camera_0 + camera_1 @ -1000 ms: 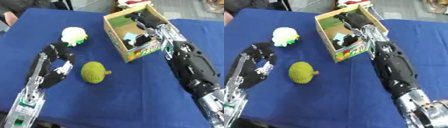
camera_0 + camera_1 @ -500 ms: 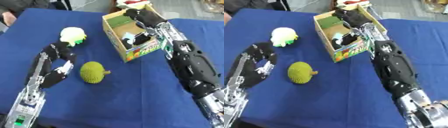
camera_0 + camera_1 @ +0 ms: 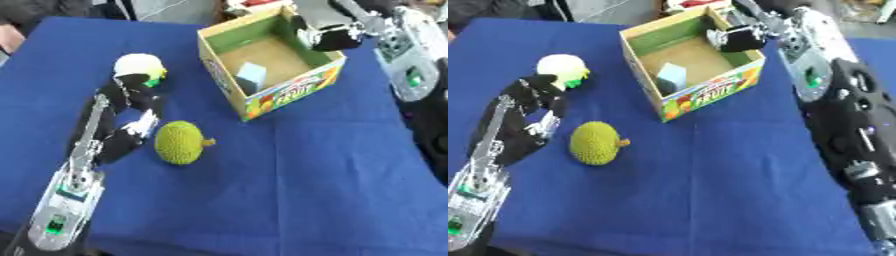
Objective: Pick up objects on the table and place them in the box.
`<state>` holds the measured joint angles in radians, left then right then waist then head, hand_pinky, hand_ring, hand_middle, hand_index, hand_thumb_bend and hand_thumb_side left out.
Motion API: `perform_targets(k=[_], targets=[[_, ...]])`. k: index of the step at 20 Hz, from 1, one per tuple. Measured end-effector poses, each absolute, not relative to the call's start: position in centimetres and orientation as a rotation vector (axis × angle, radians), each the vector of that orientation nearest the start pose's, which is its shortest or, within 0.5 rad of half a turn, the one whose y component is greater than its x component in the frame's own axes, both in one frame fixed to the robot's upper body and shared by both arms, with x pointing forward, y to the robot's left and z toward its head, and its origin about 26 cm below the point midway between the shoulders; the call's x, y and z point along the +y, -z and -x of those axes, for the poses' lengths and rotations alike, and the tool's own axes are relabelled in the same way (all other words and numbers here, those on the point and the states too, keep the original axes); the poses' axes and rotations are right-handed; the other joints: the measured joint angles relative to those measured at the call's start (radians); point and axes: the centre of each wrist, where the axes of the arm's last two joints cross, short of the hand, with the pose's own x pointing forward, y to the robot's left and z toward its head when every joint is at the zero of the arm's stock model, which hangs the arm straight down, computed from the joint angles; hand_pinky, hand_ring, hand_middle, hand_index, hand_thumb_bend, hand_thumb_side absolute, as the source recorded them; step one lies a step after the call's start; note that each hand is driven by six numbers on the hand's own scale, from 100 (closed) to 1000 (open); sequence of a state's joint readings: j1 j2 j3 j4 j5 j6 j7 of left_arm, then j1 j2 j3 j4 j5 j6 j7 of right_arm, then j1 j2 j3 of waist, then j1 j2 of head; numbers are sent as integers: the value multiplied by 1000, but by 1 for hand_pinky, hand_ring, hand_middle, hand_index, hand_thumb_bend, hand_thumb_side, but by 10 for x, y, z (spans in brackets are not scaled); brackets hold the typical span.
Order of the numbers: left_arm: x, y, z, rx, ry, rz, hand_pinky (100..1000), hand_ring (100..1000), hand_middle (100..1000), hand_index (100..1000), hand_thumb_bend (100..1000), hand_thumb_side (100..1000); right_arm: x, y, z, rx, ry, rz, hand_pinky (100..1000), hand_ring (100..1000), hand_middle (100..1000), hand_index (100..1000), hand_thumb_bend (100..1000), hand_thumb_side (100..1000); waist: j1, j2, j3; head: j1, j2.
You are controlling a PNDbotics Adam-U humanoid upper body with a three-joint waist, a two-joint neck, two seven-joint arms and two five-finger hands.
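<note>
While my right hand (image 3: 741, 39) hangs curled and empty over the box's (image 3: 293, 80) far right rim, the green spiky fruit (image 3: 180, 143) lies just right of my left hand (image 3: 131, 122), whose relaxed fingers hold nothing; left is nearer.

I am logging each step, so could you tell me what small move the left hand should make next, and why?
Probably open the left hand and move it over the white and green object: it lies beyond the backs of the curled fingers, while the box holds only a pale blue item.
</note>
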<state>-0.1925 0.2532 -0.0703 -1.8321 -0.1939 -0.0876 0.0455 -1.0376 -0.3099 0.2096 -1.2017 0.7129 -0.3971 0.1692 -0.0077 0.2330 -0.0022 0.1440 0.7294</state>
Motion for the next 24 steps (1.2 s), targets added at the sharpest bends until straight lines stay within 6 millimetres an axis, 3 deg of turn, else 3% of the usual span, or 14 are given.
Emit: perform_targets(k=[6, 11, 16, 24], targets=[[259, -125, -309, -2095, 455, -341, 578, 565, 592, 787, 417, 419, -199, -278, -409, 2997, 1698, -712, 786, 813, 772, 859, 100, 108, 6, -4, -24, 23, 8], [268, -139, -313, -2094, 588, -406, 606, 595, 624, 803, 468, 427, -222, -258, -381, 3111, 1660, -644, 783, 817, 772, 862, 100, 150, 17, -9, -46, 32, 9], [280, -153, -320, -2037, 823, -488, 654, 638, 679, 834, 512, 417, -240, -233, -366, 3236, 1652, -601, 779, 820, 770, 860, 100, 193, 27, -17, -66, 40, 17], [297, -160, -332, -1809, 1290, -543, 706, 683, 731, 860, 536, 295, -264, -201, -355, 3408, 1629, -617, 775, 821, 768, 860, 100, 233, 38, -27, -88, 46, 27]])
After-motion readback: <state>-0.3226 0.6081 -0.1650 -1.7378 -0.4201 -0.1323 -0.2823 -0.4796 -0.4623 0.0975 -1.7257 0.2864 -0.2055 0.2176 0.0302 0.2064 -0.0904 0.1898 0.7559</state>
